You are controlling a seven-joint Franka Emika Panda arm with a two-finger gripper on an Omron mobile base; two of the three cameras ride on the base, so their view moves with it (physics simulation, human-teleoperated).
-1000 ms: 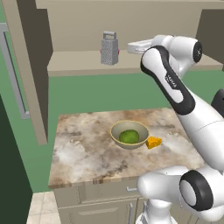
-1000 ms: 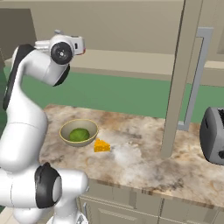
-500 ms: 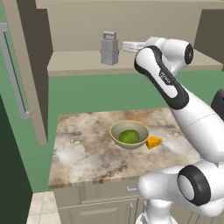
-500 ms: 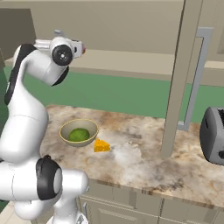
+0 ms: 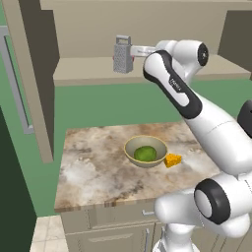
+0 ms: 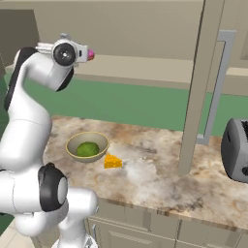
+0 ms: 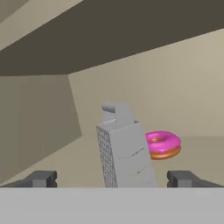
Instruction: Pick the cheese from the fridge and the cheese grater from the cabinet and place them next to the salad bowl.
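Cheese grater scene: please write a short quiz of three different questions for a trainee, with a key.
1. True or false: the cheese already lies on the counter beside the salad bowl.
2. Where does the cheese grater stand? A) on the cabinet shelf B) on the counter C) inside the bowl
3. Fill in: in the hand view, the gripper is ____, with the grater between its fingertips but not yet gripped.

Key: 1 true; 2 A; 3 open
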